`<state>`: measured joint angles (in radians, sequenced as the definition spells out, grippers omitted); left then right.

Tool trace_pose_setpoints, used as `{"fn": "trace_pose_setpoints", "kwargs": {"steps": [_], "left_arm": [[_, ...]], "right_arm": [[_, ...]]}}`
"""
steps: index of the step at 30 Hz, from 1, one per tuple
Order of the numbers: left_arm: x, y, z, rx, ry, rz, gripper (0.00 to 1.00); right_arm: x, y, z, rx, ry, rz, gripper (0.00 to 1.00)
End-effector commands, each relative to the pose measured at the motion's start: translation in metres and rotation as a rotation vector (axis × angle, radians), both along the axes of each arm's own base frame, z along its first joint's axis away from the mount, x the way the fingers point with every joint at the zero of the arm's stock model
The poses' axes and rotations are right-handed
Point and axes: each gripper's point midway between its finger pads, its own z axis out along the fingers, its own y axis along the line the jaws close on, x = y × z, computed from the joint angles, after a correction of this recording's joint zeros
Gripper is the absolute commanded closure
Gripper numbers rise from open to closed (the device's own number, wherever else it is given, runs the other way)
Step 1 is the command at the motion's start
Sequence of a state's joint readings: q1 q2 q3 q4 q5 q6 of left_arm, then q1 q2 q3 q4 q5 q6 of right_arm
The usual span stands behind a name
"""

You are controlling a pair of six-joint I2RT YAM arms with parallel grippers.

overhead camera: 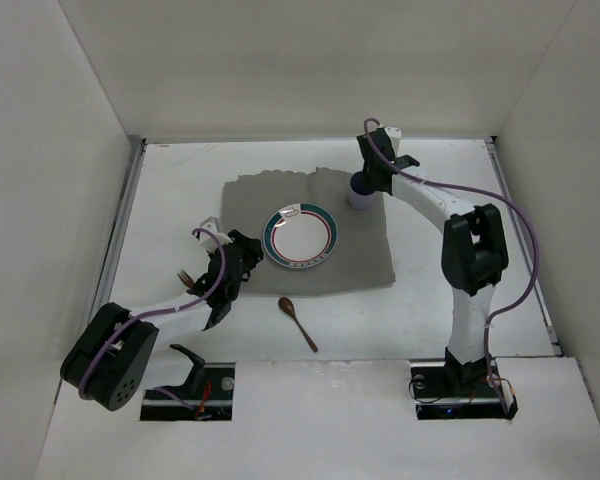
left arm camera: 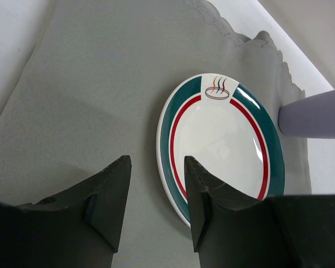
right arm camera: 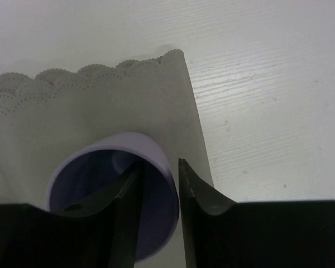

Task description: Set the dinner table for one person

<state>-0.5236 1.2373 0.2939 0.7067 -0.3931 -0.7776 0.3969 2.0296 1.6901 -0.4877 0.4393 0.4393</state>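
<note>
A white plate [overhead camera: 299, 237] with a green and red rim lies in the middle of the grey placemat [overhead camera: 365, 262] on the white dinner table [overhead camera: 180, 180]. A lavender cup [overhead camera: 360, 197] stands at the mat's far right corner. My right gripper [overhead camera: 366, 178] straddles its rim: in the right wrist view one finger is inside the cup [right arm camera: 151, 148], the other outside, the jaws part open. My left gripper [overhead camera: 247, 252] is open and empty, just above the mat at the plate's left edge [left arm camera: 156, 162]. The plate [left arm camera: 223, 134] and the cup [left arm camera: 318, 114] also show in the left wrist view.
A wooden spoon [overhead camera: 298, 323] lies on the table in front of the mat. A brownish fork-like utensil [overhead camera: 186, 277] lies left of the left arm, partly hidden. White walls enclose the table on three sides.
</note>
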Motion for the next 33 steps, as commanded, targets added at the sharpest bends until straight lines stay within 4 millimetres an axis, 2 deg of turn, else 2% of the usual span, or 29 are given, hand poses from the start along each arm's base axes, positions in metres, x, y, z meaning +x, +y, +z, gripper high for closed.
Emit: {"fn": "trace_pose_setpoints", "kwargs": {"steps": [1,6,11,16,20,23,24,26,28,29,30,33], "left_arm": [[0.01,-0.003,0.021,-0.019,-0.063,0.009,0.59],[0.009,-0.004,0.022,-0.02,-0.066,0.004,0.59],[0.009,-0.004,0.018,-0.025,-0.053,0.002,0.59],[0.01,-0.004,0.022,-0.018,-0.066,0.006,0.59],[0.009,-0.006,0.023,-0.02,-0.068,-0.001,0.59],[0.01,-0.004,0.022,-0.017,-0.066,0.005,0.59],[0.009,-0.004,0.022,-0.021,-0.064,0.004,0.59],[0.009,-0.004,0.024,-0.021,-0.071,0.003,0.59],[0.009,-0.001,0.027,-0.019,-0.082,0.012,0.59],[0.01,0.001,0.027,-0.016,-0.082,0.018,0.59],[0.01,0.002,0.026,-0.012,-0.081,0.023,0.59],[0.01,0.002,0.025,-0.005,-0.07,0.023,0.6]], "right_arm": [[0.003,0.005,0.034,0.016,-0.088,0.0,0.6],[-0.005,0.003,0.067,0.046,-0.152,0.007,0.54],[-0.012,0.001,0.092,0.063,-0.201,0.015,0.53],[-0.021,-0.002,0.111,0.082,-0.243,0.02,0.52],[-0.031,-0.004,0.115,0.092,-0.249,0.025,0.52],[-0.042,0.002,0.122,0.103,-0.267,0.049,0.53],[-0.05,0.008,0.125,0.111,-0.27,0.069,0.55],[-0.074,0.032,0.129,0.141,-0.283,0.161,0.63],[-0.102,0.061,0.127,0.17,-0.301,0.278,0.76],[-0.123,0.082,0.122,0.195,-0.311,0.361,0.84],[-0.137,0.095,0.117,0.216,-0.311,0.415,0.87],[-0.201,0.15,0.087,0.288,-0.256,0.634,0.9]]}}
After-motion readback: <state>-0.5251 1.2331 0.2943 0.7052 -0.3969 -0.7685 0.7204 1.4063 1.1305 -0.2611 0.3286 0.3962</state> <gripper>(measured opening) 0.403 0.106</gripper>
